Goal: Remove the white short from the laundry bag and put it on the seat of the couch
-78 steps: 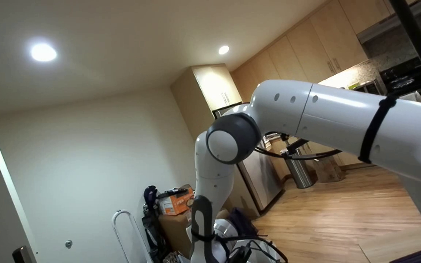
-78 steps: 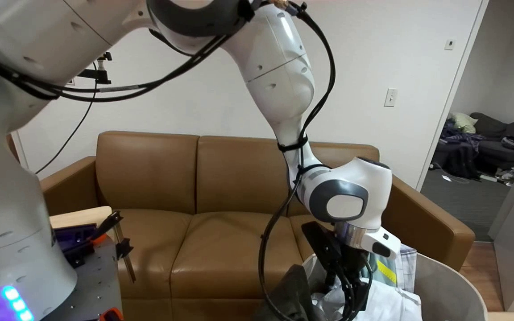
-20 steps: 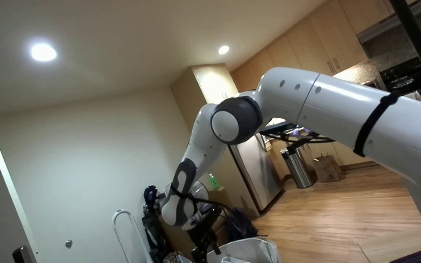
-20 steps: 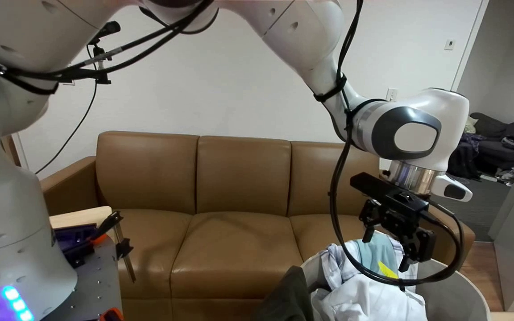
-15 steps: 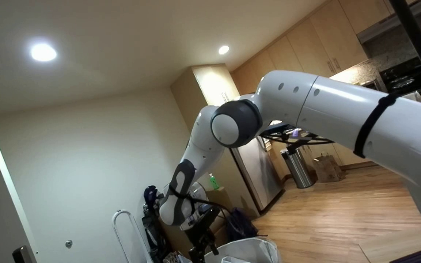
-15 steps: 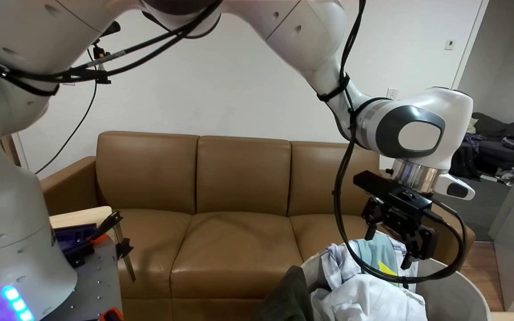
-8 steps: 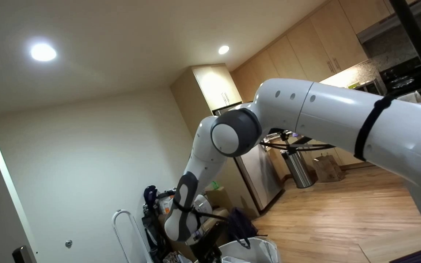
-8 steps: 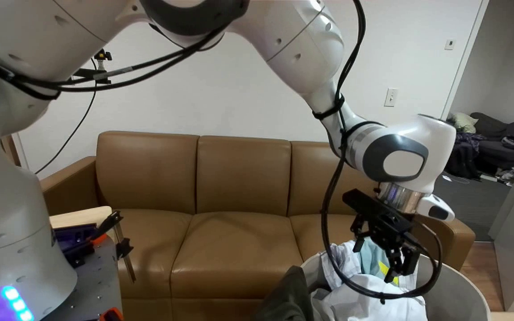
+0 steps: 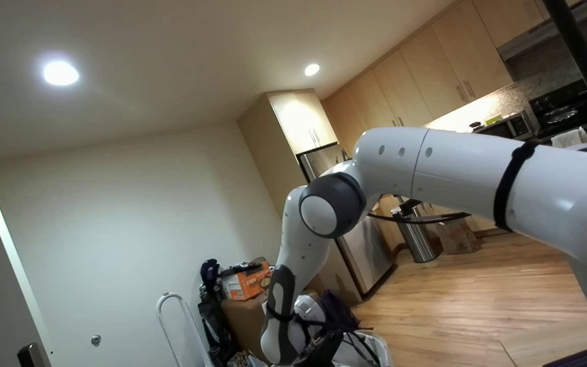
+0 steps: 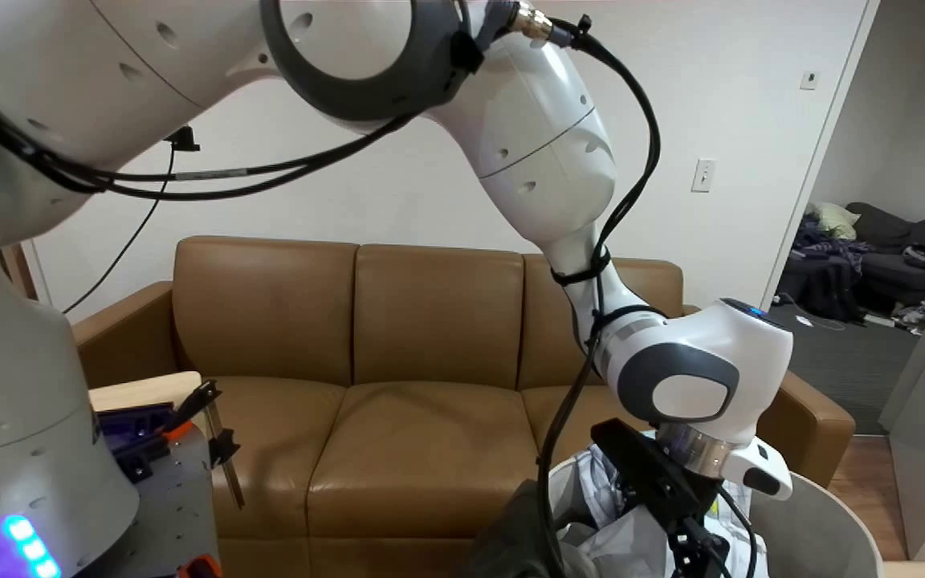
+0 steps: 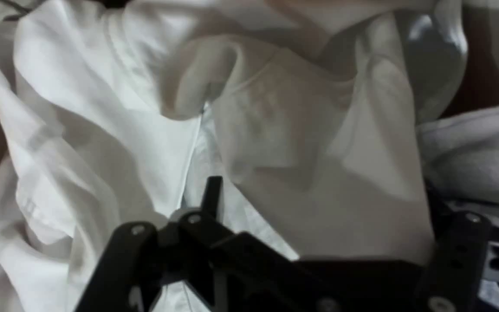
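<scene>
1. The gripper (image 11: pixel 324 195) is seen in the wrist view with its fingers (image 11: pixel 212 197) spread wide, one at nine o'clock and one at three; nothing appears to be gripped, though whether any cloth is touched cannot be told.
2. The white garment (image 11: pixel 249 138) is found inside the laundry bag (image 10: pixel 816 530), bunched before the fingers; whether it is cut as shorts or as a shirt cannot be settled.
3. In the wrist view its bulk is spread towards eleven o'clock. A broad fold is framed between the fingers, directed roughly from twelve to six, and so is crossed by their line of travel; no single long axis is shown by the heap.
4. As a judgement, a pinch on that fold is called for next; the greyish cloth (image 11: pixel 477 158) just beside the three o'clock finger could be caught as well.
5. In an exterior view, the seat (image 10: pixel 422 449) of the couch (image 10: pixel 437 313) is placed towards ten o'clock from the gripper.
6. No writing can be read on the garment; markings are borne by an orange box (image 9: pixel 250 285) in an exterior view, but are too small to be made out.
</scene>
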`<state>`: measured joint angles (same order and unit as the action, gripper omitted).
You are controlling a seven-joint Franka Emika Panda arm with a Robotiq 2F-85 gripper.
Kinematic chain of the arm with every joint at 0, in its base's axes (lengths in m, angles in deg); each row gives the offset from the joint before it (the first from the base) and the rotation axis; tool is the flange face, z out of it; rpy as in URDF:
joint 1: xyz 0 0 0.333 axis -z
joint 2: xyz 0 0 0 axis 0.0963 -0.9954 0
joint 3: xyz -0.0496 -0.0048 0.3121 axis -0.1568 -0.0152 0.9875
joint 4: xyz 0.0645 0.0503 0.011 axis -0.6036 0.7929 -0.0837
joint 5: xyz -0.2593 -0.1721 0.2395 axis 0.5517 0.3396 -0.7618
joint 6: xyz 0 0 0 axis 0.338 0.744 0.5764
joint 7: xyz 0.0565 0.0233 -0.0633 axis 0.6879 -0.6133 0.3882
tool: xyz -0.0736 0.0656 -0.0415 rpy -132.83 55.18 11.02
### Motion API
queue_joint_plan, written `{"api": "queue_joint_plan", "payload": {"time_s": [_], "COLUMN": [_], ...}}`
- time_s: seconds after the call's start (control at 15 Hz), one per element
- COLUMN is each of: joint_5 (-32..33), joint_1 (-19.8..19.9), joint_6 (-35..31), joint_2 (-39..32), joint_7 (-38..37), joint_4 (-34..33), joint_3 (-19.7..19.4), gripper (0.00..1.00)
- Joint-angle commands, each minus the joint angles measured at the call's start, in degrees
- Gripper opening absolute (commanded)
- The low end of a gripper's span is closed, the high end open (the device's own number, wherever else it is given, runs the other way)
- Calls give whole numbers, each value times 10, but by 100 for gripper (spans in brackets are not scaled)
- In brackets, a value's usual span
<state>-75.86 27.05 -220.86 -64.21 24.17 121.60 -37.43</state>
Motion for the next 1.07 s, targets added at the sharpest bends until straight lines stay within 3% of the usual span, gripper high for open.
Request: {"api": "queue_joint_plan", "payload": {"time_s": [0.0,0.07,0.13,0.27,0.8,1.0], "joint_5": [-6,-2,2,-12,-21,-24], "joint_1": [15,16,20,40,71,88], "joint_6": [-23,-19,-18,-15,-2,-2], "joint_2": [7,-9,-21,-37,-66,-47], "joint_7": [-13,-11,4,30,68,96], "joint_4": [20,0,-14,-34,-71,-55], "joint_3": [-6,-6,-2,23,62,71], "gripper": [100,75,74,60,10,6]}}
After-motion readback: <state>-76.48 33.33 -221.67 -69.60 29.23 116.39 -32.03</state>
